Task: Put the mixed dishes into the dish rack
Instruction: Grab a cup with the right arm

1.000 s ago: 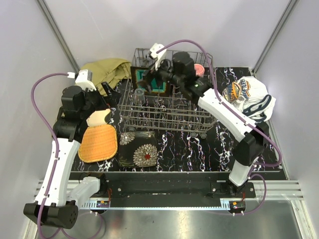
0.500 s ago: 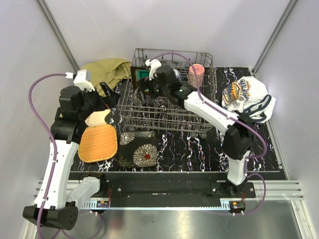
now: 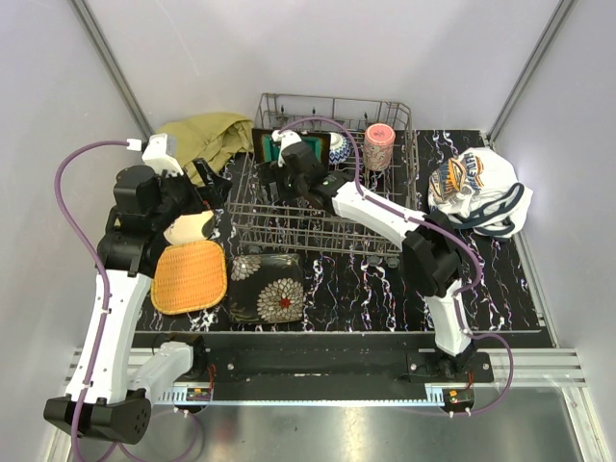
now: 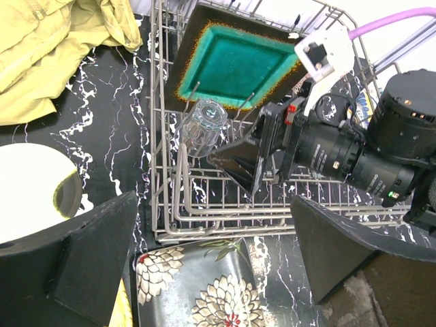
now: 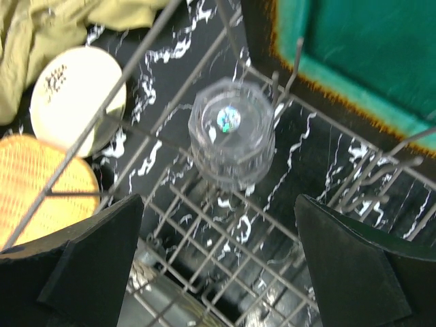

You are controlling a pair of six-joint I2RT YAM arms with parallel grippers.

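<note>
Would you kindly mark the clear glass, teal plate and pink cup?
clear glass (image 5: 231, 133), right wrist view, its centre.
teal plate (image 4: 238, 65), left wrist view, its teal centre.
pink cup (image 3: 377, 149), top external view, its side wall.

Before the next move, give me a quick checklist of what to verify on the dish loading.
1. Open right end effector beside the clear glass, not gripping it: ok.
2. Open, empty left end effector: ok.
3. Inside the dish rack: teal plate, pink cup: ok.
4. Loaded too: orange plate, cream plate, floral plates: not ok, all outside.
5. Glass seated steadily: cannot tell.
</note>
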